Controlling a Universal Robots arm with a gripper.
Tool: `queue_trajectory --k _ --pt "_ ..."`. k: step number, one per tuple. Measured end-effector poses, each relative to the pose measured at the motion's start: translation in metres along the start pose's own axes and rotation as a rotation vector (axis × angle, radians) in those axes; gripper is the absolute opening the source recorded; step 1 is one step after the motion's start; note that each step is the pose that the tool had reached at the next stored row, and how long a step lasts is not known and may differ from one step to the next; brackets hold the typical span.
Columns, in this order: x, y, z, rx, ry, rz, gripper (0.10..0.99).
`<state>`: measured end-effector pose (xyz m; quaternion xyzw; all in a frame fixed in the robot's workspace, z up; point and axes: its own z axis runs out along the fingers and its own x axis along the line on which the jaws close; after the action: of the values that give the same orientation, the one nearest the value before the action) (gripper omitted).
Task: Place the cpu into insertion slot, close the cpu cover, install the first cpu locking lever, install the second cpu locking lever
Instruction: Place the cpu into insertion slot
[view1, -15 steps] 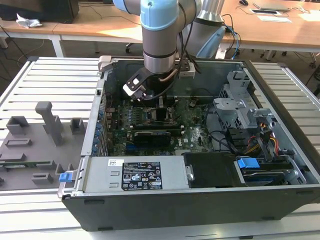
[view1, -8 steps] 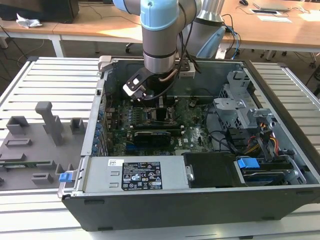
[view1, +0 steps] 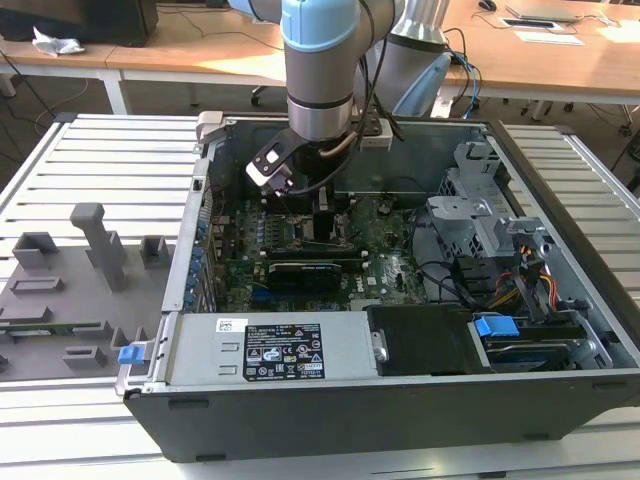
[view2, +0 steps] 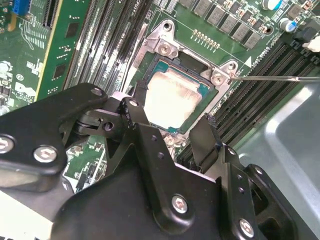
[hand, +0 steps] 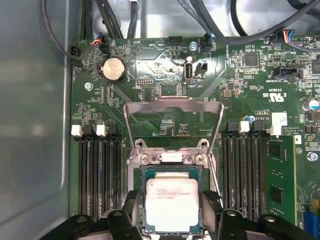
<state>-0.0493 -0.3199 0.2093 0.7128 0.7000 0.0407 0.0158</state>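
The cpu (hand: 171, 204) lies flat in the insertion slot (hand: 170, 158), silver top face up; in the second wrist view the cpu (view2: 172, 97) sits inside the slot's metal rim (view2: 165, 47). The cpu cover (hand: 172, 103) stands raised, hinged back behind the slot. My gripper (hand: 171, 200) hovers just above the chip and is open, one black finger (view2: 131, 112) on each side of it and neither clamping it. A thin locking lever (view2: 275, 78) sticks out sideways from the slot's corner. In the exterior view my gripper (view1: 325, 215) reaches down into the computer case (view1: 330, 400).
Black memory slots (hand: 97, 170) flank the socket on both sides. A green card (view2: 60, 55) stands near it. Cables (hand: 115, 20) cross the case wall behind. A drive cage (view1: 490, 210) fills the exterior view's right, and a grey fixture tray (view1: 70, 290) lies outside the case on its left.
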Motion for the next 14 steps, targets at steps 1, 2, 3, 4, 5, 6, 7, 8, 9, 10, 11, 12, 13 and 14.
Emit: queue_trajectory --k 1,2,3,4,5,6,7,8,9,10,11,12,13,14 --pt "0.0 0.0 -0.0003 0.0 -0.0002 0.0 0.616" --pt "0.0 0.0 -0.0005 0.0 -0.0003 0.0 0.6" --pt "0.0 0.0 -0.0006 0.0 -0.0003 0.0 0.471" --pt "0.0 0.0 -0.0008 0.0 -0.0003 0.0 0.412" --pt "0.0 0.0 -0.0009 0.0 -0.0003 0.0 0.349" --pt "0.0 0.0001 -0.001 0.0 -0.0003 0.0 0.349" --pt "0.0 0.0001 -0.0011 0.0 -0.0002 0.0 0.349" --pt "0.0 0.0001 -0.0012 0.0 -0.0003 0.0 0.29" --pt "0.0 0.0001 -0.0014 0.0 -0.0003 0.0 0.231" --pt "0.0 0.0001 -0.0015 0.0 -0.0003 0.0 0.169" --pt "0.0 0.0001 -0.0016 0.0 -0.0003 0.0 0.11" --pt "0.0 0.0001 -0.0017 0.0 -0.0003 0.0 0.106" --pt "0.0 0.0001 -0.0018 0.0 -0.0003 0.0 0.106" --pt "0.0 0.0001 -0.0019 0.0 -0.0136 -0.001 0.106"
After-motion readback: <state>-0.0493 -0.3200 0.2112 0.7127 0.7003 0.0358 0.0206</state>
